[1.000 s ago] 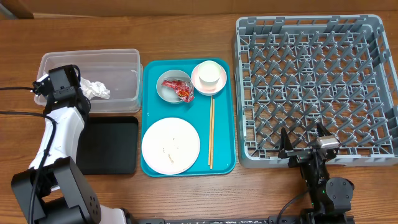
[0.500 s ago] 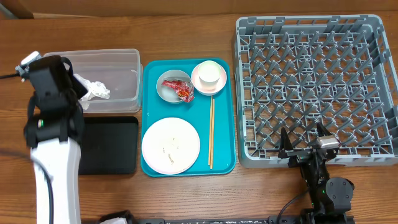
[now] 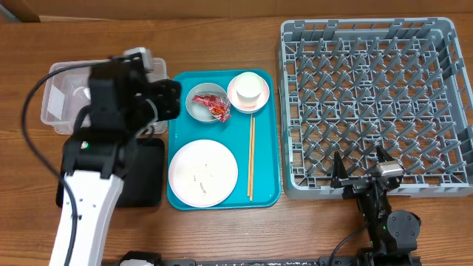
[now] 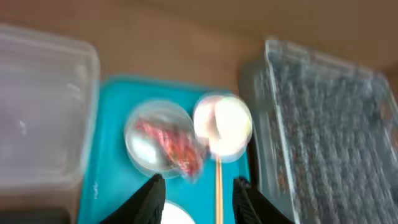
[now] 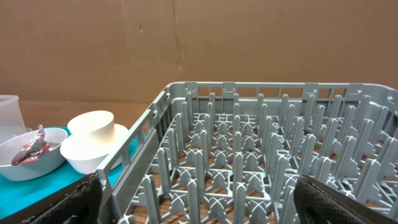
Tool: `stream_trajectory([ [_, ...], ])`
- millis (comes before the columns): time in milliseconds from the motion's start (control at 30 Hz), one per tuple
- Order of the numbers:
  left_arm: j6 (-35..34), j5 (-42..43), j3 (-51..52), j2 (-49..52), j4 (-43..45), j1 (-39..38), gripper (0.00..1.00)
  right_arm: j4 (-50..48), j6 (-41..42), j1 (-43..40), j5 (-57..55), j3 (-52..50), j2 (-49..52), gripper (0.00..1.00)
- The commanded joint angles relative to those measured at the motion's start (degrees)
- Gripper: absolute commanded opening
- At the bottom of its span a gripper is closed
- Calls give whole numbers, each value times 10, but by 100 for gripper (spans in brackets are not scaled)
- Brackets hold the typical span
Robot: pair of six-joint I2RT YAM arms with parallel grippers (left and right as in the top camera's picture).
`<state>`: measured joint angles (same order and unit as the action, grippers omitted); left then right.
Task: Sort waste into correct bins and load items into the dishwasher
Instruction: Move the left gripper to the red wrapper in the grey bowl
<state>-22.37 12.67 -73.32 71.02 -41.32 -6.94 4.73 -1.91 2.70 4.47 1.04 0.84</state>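
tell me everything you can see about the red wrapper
The red wrapper is a small, crinkled scrap, shiny like foil or plastic film, with pale glints on its folds. It lies crumpled in the grey-white bowl on the teal tray, toward the bowl's right side, one end reaching the rim. In the right wrist view it pokes slightly above that rim. Only the bowl appears to touch it.

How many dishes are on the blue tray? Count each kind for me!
Plate: 1
Bowl: 2
Cup: 1
Total: 4 dishes
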Motion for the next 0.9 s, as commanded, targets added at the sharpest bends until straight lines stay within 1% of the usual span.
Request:
stream_trajectory([
  [0, 30, -3, -123, 60, -65, -47, 42, -3, 2, -2, 1, -6, -6, 100],
  [33, 37, -23, -161, 82, -94, -61, 45, -3, 2, -2, 1, -6, -6, 100],
  [100, 48, -69, -235, 128, -147, -93, 47, -3, 2, -2, 1, -6, -6, 100],
  [167, 49, -105, -285, 163, -178, -119, 49, -3, 2, -2, 1, -6, -6, 100],
  [233, 49, -120, -310, 190, -186, -141, 53, -3, 2, -2, 1, -6, -6, 100],
  [433, 46, -161, -311, 263, -184, -187, 59, -3, 2, -2, 1, -6, -6, 100],
  [533, 39, -159, -311, 306, -182, -199, 62, -3, 2, -2, 1, -6, -6, 100],
  [733, 39, -159, -311, 382, -170, -205, 66, -3, 2, -2, 1, -6, -6, 100],
  [867, 39, -161, -311, 421, -171, -205, 66, -3, 2, -2, 1, -6, -6, 100],
])
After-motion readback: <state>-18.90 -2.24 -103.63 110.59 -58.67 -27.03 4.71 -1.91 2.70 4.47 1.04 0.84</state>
